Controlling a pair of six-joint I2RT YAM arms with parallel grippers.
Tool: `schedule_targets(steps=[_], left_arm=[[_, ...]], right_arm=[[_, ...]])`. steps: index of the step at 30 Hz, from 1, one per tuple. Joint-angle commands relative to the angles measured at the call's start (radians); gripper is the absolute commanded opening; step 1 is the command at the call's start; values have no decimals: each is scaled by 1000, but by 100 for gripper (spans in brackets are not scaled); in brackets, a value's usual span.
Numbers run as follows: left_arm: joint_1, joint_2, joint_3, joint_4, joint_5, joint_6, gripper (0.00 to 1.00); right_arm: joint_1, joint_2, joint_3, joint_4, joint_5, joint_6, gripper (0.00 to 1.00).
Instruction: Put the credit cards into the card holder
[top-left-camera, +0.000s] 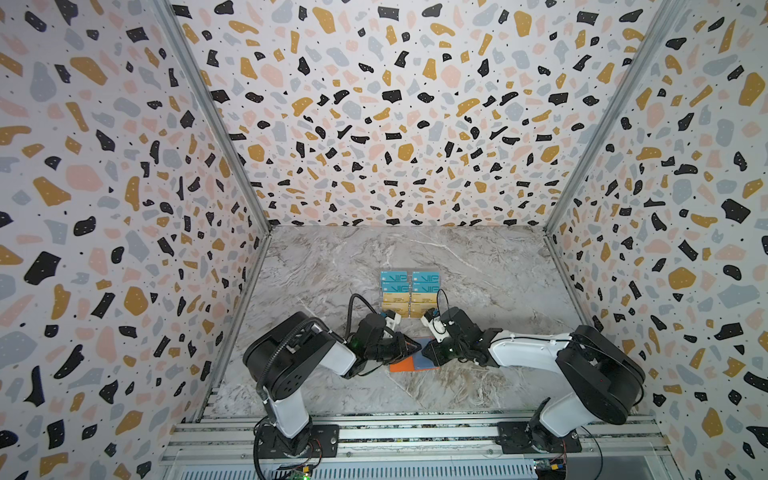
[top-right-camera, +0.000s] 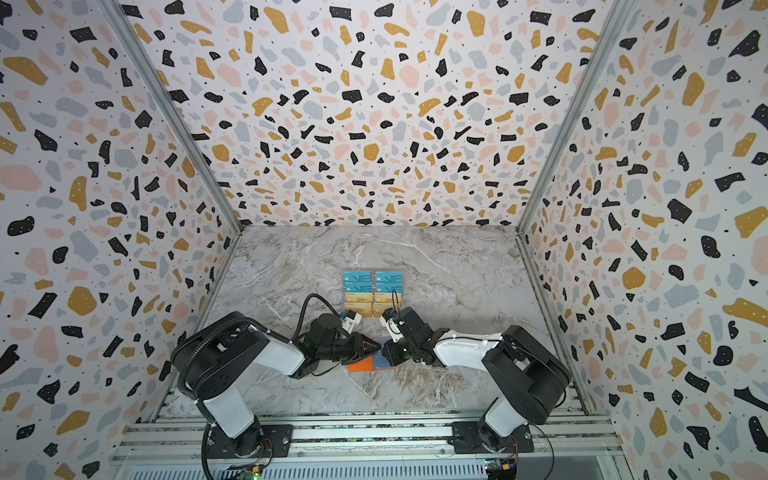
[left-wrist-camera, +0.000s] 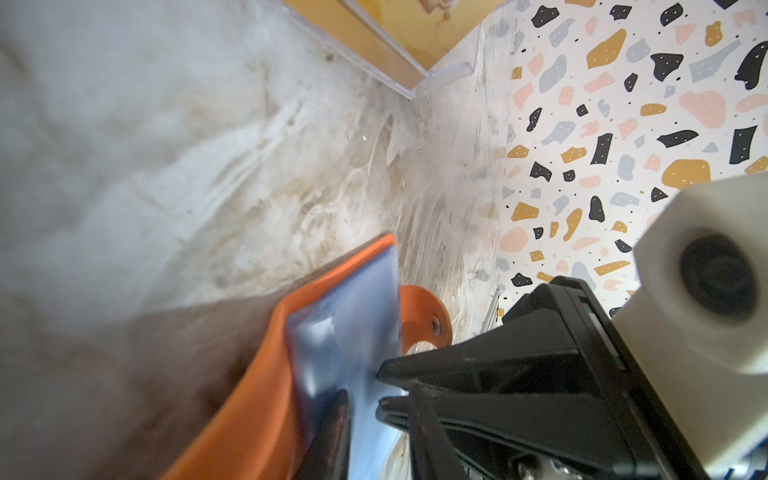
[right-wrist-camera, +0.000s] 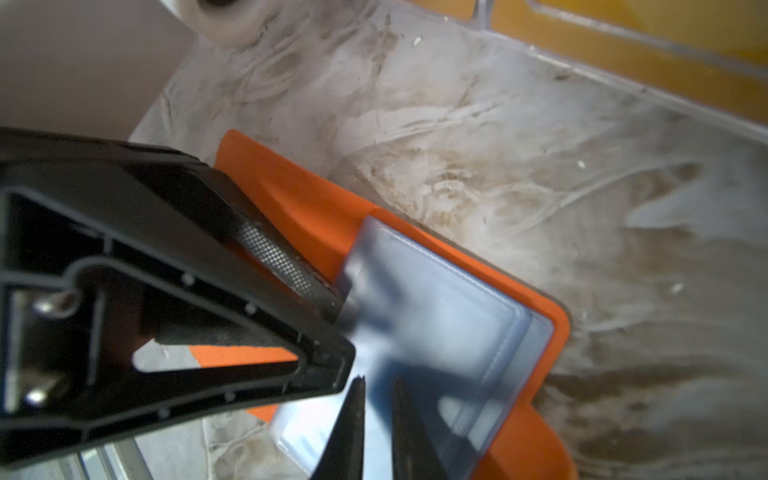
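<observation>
Only the large "VIP" lettering on the teal credit cards (top-left-camera: 425, 277) can be read.

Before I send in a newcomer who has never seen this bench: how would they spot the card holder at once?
On the marble tabletop, look where the left gripper and right gripper meet. The card holder lies open there: bright orange cover, bluish clear sleeves, unlike the transparent stand of teal and gold credit cards farther back.

Black joints, white shells on left arm (top-left-camera: 291, 407), right arm (top-left-camera: 519, 349); corrugated black cable (top-left-camera: 274, 353); white wrist-camera housing (left-wrist-camera: 706, 270).
</observation>
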Motion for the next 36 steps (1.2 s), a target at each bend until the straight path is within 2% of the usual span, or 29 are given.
schedule_targets(steps=[1,11,16,23,36], left_arm=[[0,18,-5,28,2,-6,23],[0,10,1,24,-3,-4,0],[1,-6,-16,61,2,-17,0],[6,-20,-47,130,17,-33,0],[10,-37,-71,144,36,-25,0]], right_arm=[[-4,-32,12,-20,12,7,16],[-43,-94,-11,-29,-6,14,16],[-91,-127,-42,13,-79,50,16],[-146,-124,-76,19,-95,63,16],[-151,-70,-90,69,-143,66,16]])
